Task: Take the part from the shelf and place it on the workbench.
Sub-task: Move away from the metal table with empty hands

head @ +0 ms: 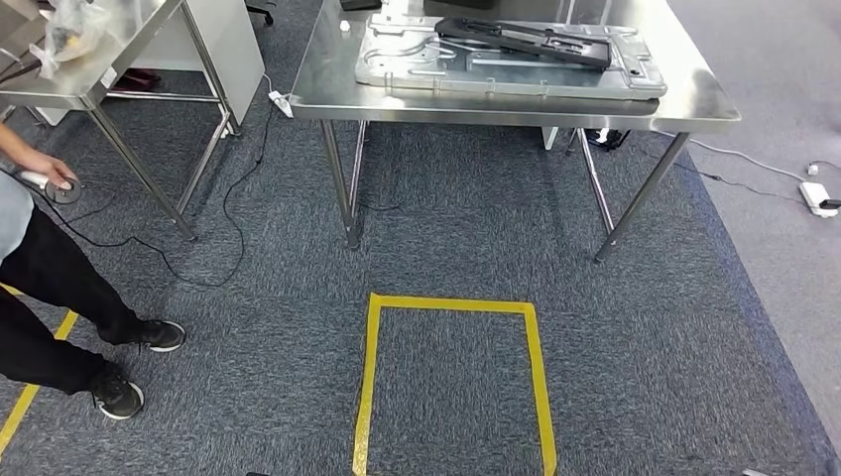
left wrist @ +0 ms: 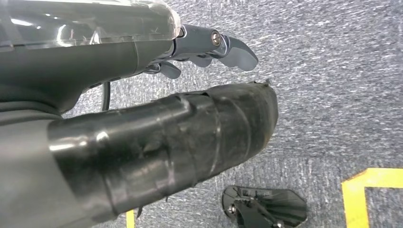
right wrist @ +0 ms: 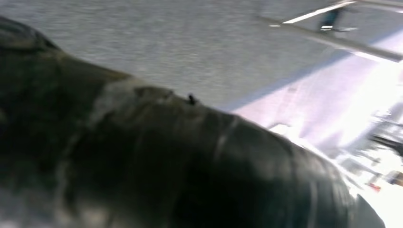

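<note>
The steel workbench (head: 694, 99) stands ahead of me across the carpet. A large silver stamped plate (head: 417, 59) lies flat on it, and a long black part (head: 526, 40) rests on top of that plate. My left hand (left wrist: 190, 95) hangs over the grey carpet in the left wrist view, its dark fingers (left wrist: 233, 50) stretched out apart from the thick taped thumb (left wrist: 199, 137), with nothing between them. My right hand (right wrist: 166, 156) is a dark blur close to the lens in the right wrist view, and its fingers are hidden.
A person (head: 50, 288) stands at the left, one hand on a small round device (head: 61, 188). Behind them is a second steel table (head: 89, 79) carrying a plastic bag (head: 69, 30). Yellow tape (head: 451, 307) marks a square on the carpet. Cables and a power strip (head: 818, 196) lie on the floor.
</note>
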You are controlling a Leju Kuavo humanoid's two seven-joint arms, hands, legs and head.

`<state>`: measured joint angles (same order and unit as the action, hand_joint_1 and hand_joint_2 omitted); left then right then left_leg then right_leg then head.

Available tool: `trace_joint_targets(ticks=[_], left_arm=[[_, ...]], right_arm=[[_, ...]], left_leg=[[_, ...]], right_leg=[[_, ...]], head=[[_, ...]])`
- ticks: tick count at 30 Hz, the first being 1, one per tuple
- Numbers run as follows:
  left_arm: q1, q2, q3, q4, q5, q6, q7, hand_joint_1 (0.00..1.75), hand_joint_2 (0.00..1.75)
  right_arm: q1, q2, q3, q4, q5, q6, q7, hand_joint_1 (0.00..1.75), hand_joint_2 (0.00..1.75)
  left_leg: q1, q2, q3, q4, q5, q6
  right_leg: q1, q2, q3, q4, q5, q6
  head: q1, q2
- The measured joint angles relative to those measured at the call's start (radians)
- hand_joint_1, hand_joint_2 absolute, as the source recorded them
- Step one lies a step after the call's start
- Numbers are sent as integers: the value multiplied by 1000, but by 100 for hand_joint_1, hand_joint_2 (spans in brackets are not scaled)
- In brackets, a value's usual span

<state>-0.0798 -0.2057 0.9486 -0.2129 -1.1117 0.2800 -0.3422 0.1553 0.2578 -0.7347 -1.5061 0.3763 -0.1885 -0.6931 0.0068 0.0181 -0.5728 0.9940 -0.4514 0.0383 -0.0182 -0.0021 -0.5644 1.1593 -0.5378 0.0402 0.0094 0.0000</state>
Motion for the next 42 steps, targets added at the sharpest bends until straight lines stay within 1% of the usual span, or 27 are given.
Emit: trace_joint_targets(ticks=[2,3,6,8,10,11,12,13,14,16,17,19,21,22,23,25,26,27,28,29,31,33,36,37,39,41,42], left_arm=[[-1,-1,3,0,-1,0,-1,0,0],[-2,-2,5,0,-2,0,-2,0,0],[-1,-2,11,0,-4,-1,-2,0,0],[0,-2,14,0,-8,-1,0,0,0],[0,-2,15,0,-12,-1,3,0,0],[0,-2,15,0,-13,-1,4,0,0],[0,-2,15,0,-13,-1,5,0,0],[1,-2,15,0,-13,-1,6,0,0],[1,-3,15,0,-13,-1,7,0,0],[-1,-2,15,0,-15,0,8,0,0],[-2,-2,16,0,-15,0,8,0,0],[-3,-1,18,0,-17,0,8,0,0],[-3,-1,20,0,-17,1,9,0,0],[-3,-2,21,0,-16,1,8,0,0],[-3,-2,22,0,-16,2,8,0,0],[-4,-3,24,0,-17,2,8,0,0],[-3,-3,25,0,-17,2,8,0,0],[-3,-3,26,0,-17,2,8,0,0],[-2,-4,27,0,-17,2,8,0,0],[-2,-4,28,0,-17,2,8,0,0],[-3,-6,31,0,-17,2,7,0,0],[-4,-7,34,0,-16,3,4,0,0],[-5,-9,39,0,-13,5,-2,0,0],[-5,-9,40,0,-13,8,-3,0,0],[-4,-9,40,0,-15,13,-4,0,0],[-3,-9,41,0,-17,16,-4,0,0],[-2,-9,41,0,-18,16,-4,0,0]], right_arm=[[-28,-2,-36,64,12,0,1,0,0],[-41,-5,-56,104,13,0,1,0,0],[-77,-25,-117,252,10,4,1,0,0],[-103,-47,-155,365,10,13,1,0,0],[-125,-75,-196,490,12,17,3,0,0],[-133,-89,-216,550,15,17,3,0,0],[-140,-102,-235,612,19,14,3,0,0],[-148,-114,-251,669,25,9,3,0,0],[-155,-124,-266,723,31,1,4,0,0],[-170,-138,-287,821,43,-21,8,0,0],[-175,-144,-295,861,47,-30,13,0,0],[-186,-153,-309,929,52,-44,38,0,0],[-195,-158,-327,990,56,-57,86,0,0],[-199,-158,-339,1019,56,-64,113,0,0],[-201,-159,-351,1046,57,-70,136,0,0],[-203,-159,-372,1088,58,-79,164,0,0],[-204,-159,-380,1105,58,-81,169,0,0],[-205,-159,-387,1118,58,-83,171,0,0],[-206,-159,-392,1128,58,-84,172,0,0],[-207,-159,-397,1136,60,-85,178,0,0],[-211,-159,-403,1150,71,-87,212,0,0],[-216,-156,-406,1165,87,-89,264,0,0],[-216,-142,-407,1188,112,-93,313,0,0],[-216,-137,-407,1194,123,-94,323,0,0],[-215,-125,-406,1203,151,-93,339,0,0],[-215,-115,-402,1211,176,-92,349,0,0],[-214,-112,-399,1215,185,-91,353,0,0]], left_leg=[[-2,0,-18,14,9,-10],[-3,0,-22,18,14,-16],[-1,-4,-29,22,19,-35],[2,-8,-50,78,-45,-44],[3,-10,-83,195,-142,-49],[4,-9,-92,251,-169,-51],[4,-9,-90,283,-172,-51],[4,-9,-71,283,-156,-51],[4,-10,-35,244,-127,-48],[1,-10,67,101,-90,-35],[-2,-11,107,36,-87,-30],[-7,-11,138,-28,-94,-20],[-4,-9,128,-37,-81,-9],[-2,-7,122,-41,-71,-1],[1,-5,113,-44,-60,7],[1,-3,90,-42,-42,16],[1,-2,77,-39,-34,17],[1,-1,64,-35,-27,15],[2,0,50,-29,-20,13],[3,1,37,-22,-14,10],[3,1,11,-3,-7,2],[1,0,-7,13,-1,-9],[3,-1,-17,19,8,-31],[4,-3,-23,28,-3,-37],[8,-7,-53,101,-67,-47],[8,-8,-97,232,-146,-53],[8,-8,-109,280,-164,-55]], right_leg=[[4,1,80,-129,1,-9],[7,2,95,-160,-6,-15],[8,0,85,-174,9,-40],[4,-2,66,-179,30,-60],[6,-3,41,-177,49,-68],[7,-4,28,-175,58,-68],[8,-4,15,-172,67,-67],[8,-5,1,-168,75,-65],[9,-4,-10,-164,82,-64],[11,-3,-30,-154,94,-58],[12,-3,-37,-150,101,-54],[13,-3,-46,-149,115,-42],[12,-2,-49,-149,122,-30],[12,0,-55,-136,105,-25],[11,1,-66,-104,70,-21],[6,2,-101,13,-30,-14],[4,2,-116,76,-64,-10],[2,2,-120,118,-74,-7],[-1,2,-108,128,-62,-3],[-4,2,-78,101,-35,-1],[-8,2,20,-33,6,0],[-6,3,86,-141,2,-7],[-2,3,82,-166,0,-32],[-2,2,77,-168,6,-43],[-3,-1,65,-172,20,-61],[1,-2,50,-170,30,-69],[3,-2,42,-168,35,-69]], head=[[-1,0],[-1,0],[-1,0],[-1,0],[-2,0],[-2,0],[-2,0],[-2,0],[-2,0],[-2,0],[-2,0],[-2,0],[-1,0],[0,0],[1,0],[2,0],[2,0],[2,0],[2,0],[2,0],[2,0],[2,0],[1,0],[1,0],[1,0],[0,0],[0,0]])
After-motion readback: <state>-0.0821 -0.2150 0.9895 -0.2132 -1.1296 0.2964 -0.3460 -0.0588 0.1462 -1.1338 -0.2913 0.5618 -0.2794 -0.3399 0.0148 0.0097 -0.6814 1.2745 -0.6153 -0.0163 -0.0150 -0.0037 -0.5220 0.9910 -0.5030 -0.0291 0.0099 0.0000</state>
